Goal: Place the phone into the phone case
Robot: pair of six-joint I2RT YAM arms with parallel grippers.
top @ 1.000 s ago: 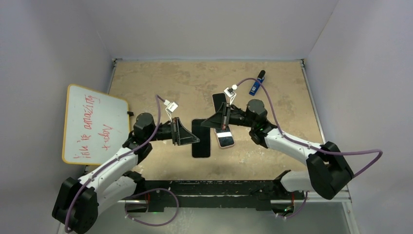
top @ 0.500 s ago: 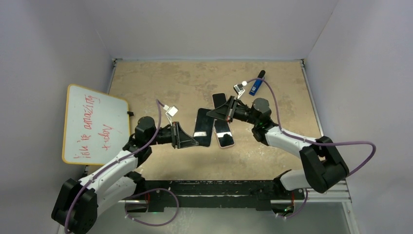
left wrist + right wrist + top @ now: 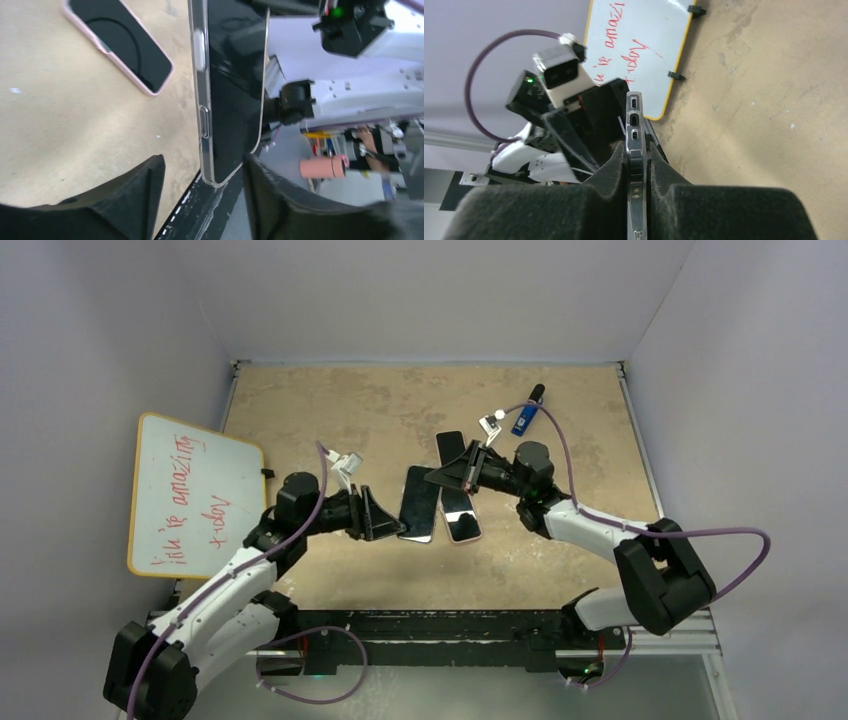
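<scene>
1. Centrally, the left gripper (image 3: 202, 164) stands released. Its jaws are spread wide, with the lower end of the phone (image 3: 232, 85) between them. A clear gap shows on the side of the clear case (image 3: 199, 65). On the other side the jaw lies just beside the phone's corner; whether they touch cannot be told.
2. Right gripper (image 3: 636, 153): clenched on the phone, with both jaws pressed against its faces at the end away from the left gripper. The thin edge with its button cut-outs runs out past the fingertips towards the left gripper.
3. Phone and clear case: the transparent rim with moulded buttons lies along one long edge of the dark screen. A pale gold edge shows along the opposite side. Whether the phone is fully seated cannot be told. The pair spans the space between the two grippers, above the table (image 3: 60, 125).
4. Pink-rimmed slab (image 3: 122, 47): flat on the table beyond the left gripper's fingertips, apart from the phone and just below the right gripper in the overhead view.
5. Dark slab (image 3: 449, 445): flat on the table, on the far side of the right gripper.
6. Whiteboard (image 3: 639, 45): seen behind the left gripper from the right wrist.
7. Blue marker-like object (image 3: 527, 412): on the table behind the right gripper, well apart from the phone.
</scene>
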